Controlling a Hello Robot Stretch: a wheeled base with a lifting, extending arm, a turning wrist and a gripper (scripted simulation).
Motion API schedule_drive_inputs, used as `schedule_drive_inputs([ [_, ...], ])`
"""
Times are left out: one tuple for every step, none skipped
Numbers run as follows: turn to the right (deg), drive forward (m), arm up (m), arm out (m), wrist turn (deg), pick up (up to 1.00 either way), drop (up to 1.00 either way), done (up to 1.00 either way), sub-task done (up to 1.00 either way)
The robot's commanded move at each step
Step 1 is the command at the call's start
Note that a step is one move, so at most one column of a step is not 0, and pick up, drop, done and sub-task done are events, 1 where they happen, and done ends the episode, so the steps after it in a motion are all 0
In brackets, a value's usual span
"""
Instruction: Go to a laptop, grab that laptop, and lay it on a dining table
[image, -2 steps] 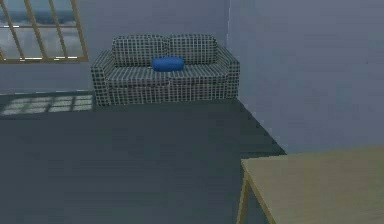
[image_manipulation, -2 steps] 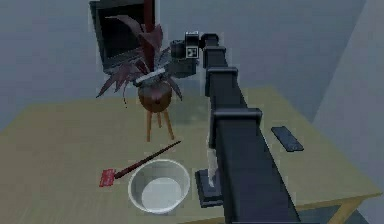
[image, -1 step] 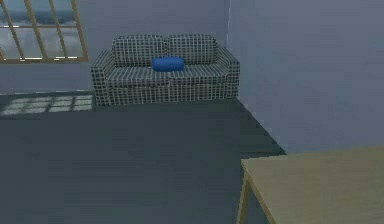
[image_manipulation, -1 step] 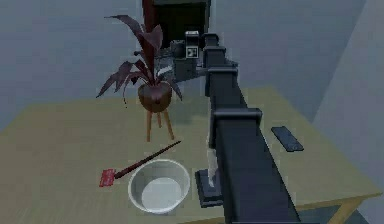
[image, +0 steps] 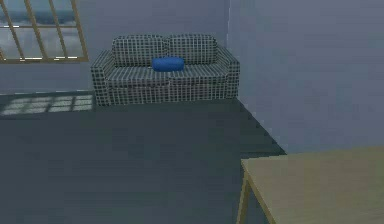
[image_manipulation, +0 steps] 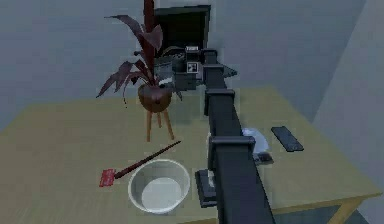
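Arm side view: the arm (image_manipulation: 232, 150), a dark square bar, ran from 6 o'clock up toward 12 across the dining table (image_manipulation: 70, 130). The gripper (image_manipulation: 172, 72) sat at the bar's far end, near 12 o'clock of the tabletop, with the white marker squares (image_manipulation: 192, 62) on it.

The laptop (image_manipulation: 182, 25), dark with its screen upright, showed right behind and above the gripper at 12 o'clock of the view, against the grey wall (image_manipulation: 60, 40). Its base was hidden by the gripper, so I could not tell whether it stood on the table's far edge or hung free. I could not tell whether the gripper held anything, nor the state of the fingers.

A potted plant (image_manipulation: 150, 95) with dark red leaves stood on a small wooden stand at 8 o'clock from the gripper, close by. A white bowl (image_manipulation: 160, 187) sat at 7 o'clock of the table, just beside the arm. A red-headed tool (image_manipulation: 140, 163) with a thin dark handle lay at 11 o'clock from the bowl, near its rim. A dark flat remote-like thing (image_manipulation: 287, 138) lay at 3 o'clock of the table, and a grey flat thing (image_manipulation: 262, 143) lay between it and the arm.

Forward view: a checkered sofa (image: 165, 70) stood at 12 o'clock with a blue cushion (image: 167, 64) on its seat. A window (image: 40, 30) was at 10 o'clock and a tan tabletop corner (image: 320, 185) at 5 o'clock, with dark floor (image: 150, 150) between.
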Motion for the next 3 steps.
schedule_drive_inputs([
  [0.0, 0.0, -0.32, 0.0, 0.0, 0.0, 0.0, 0.0, 0.0],
  [0.0, 0.0, 0.0, 0.0, 0.0, 0.0, 1.0, 0.0, 0.0],
  [0.0, 0.0, 0.04, 0.0, 0.0, 0.0, 0.0, 0.0, 0.0],
])
